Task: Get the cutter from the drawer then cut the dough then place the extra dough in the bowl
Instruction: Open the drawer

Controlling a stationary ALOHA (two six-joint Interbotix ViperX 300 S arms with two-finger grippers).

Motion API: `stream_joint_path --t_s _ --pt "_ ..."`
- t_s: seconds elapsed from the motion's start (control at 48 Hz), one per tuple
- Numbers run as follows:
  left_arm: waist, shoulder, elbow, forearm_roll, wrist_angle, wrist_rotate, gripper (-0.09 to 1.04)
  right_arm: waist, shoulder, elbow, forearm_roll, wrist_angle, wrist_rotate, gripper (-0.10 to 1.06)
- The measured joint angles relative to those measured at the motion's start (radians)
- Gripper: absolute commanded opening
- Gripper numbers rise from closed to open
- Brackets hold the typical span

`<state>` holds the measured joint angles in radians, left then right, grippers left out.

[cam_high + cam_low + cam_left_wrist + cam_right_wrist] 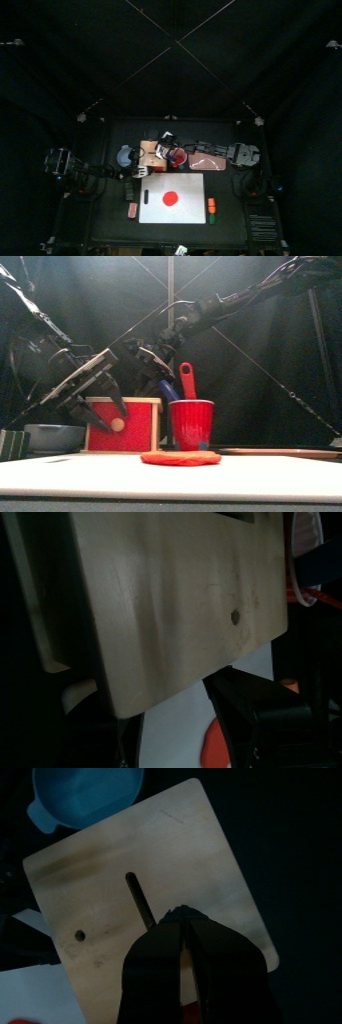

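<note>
Left end effector [104, 394] hangs with its jaws apart right in front of the pale wooden box [123, 403], level with the small round knob [118, 424] on the red drawer front [136, 434]. The right end effector [187, 918] has its jaws together over the box top beside the slot; whether it presses on the wood I cannot tell.

The drawer looks shut, so the metal cutter is hidden inside it. The red dough disc [181, 458] lies flat on the white cutting board [171, 480] at the front of the surface. The blue-grey bowl [54, 436] stands just left of the box and the red cup [191, 424] just right.

The knob is small, hard and probably slick – pinch it squarely. The box seems light and may slide unless it is held down. The cutter should be stiff and light, best taken by its wire handle – the dough is soft and will tear easily.
</note>
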<state>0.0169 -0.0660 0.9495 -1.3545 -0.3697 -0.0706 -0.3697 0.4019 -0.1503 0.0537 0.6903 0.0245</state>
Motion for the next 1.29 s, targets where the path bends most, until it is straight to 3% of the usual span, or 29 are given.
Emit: stream_joint_path --t_s 0.146,0.417,0.646,1.292 --pt "0.002 0.017 -0.006 -0.018 0.002 0.000 0.75 -0.002 0.002 -0.003 -0.002 0.002 0.000 0.05" --pt "0.002 0.017 -0.011 -0.046 0.006 0.000 0.56 0.000 0.003 -0.003 -0.003 0.002 0.000 0.05" --pt "-0.008 0.017 -0.012 -0.075 0.008 0.002 0.55 -0.002 0.003 -0.003 -0.003 0.003 0.000 0.05" --pt "-0.161 0.017 -0.028 -0.216 -0.006 0.000 0.55 0.000 0.003 -0.003 -0.003 0.006 0.002 0.05"
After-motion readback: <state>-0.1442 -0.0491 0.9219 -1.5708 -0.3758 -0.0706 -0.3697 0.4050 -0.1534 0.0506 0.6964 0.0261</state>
